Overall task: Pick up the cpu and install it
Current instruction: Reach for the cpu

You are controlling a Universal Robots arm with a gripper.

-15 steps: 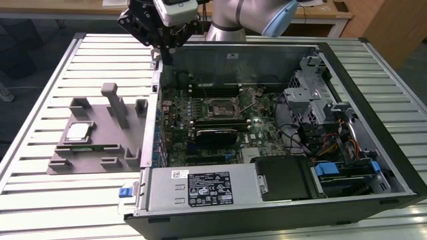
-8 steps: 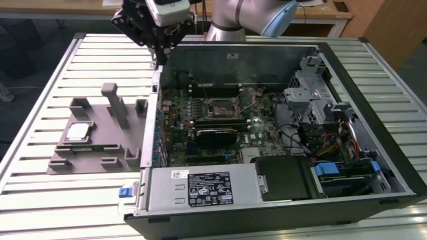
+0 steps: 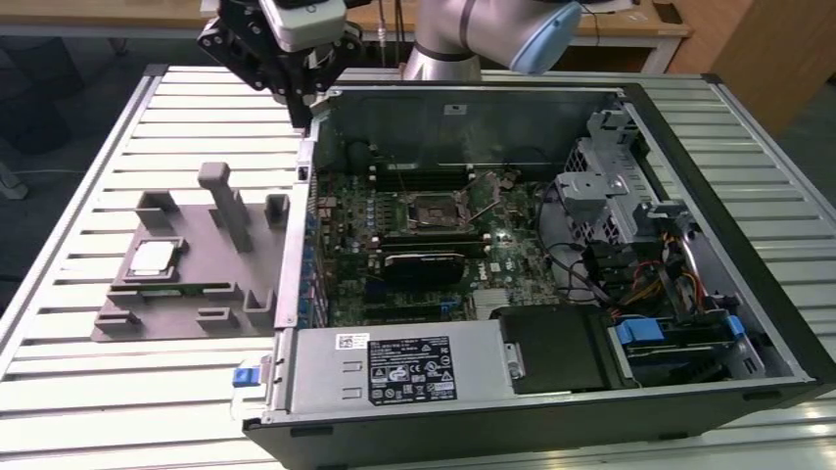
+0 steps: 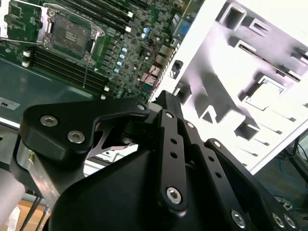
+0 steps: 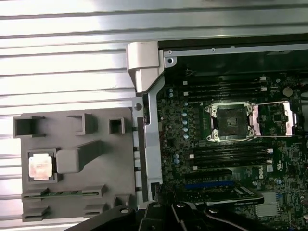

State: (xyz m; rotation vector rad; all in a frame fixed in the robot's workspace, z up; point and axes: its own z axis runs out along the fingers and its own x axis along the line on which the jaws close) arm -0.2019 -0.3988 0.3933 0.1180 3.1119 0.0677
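**CPU seated in holder; gripper above case corner**

**Materials and shapes.** The cpu (image 3: 153, 257) is a small flat square with a shiny silver top. It lies flat in a square pocket of the holder (image 3: 196, 284), a matt grey plastic plate with raised posts and slots. In the first wrist view the cpu (image 5: 40, 166) glares pale, and a thin green memory stick (image 5: 62, 193) lies in a slot of the holder (image 5: 96, 192) near it. The gripper (image 3: 303, 103) is black, built of bolted links. Its fingers are together. It is well apart from the cpu.

**Surface and room.** The holder and the open computer case (image 3: 457, 108) rest on a table (image 3: 78, 372) of ribbed silver metal slats. Wooden furniture (image 3: 758, 49) stands beyond the table.

**Surroundings.** The case lies on its side, just beside the holder on the exterior view's right. Inside is a green motherboard (image 3: 352, 196) with a square black socket (image 3: 432, 213) at its centre; in the first wrist view the socket (image 5: 230, 121) shows a metal frame around it. A grey power supply (image 3: 392, 367) and coloured cables (image 3: 640, 284) fill the near side. The gripper hovers over the case's far corner wall, which stands between holder and motherboard.
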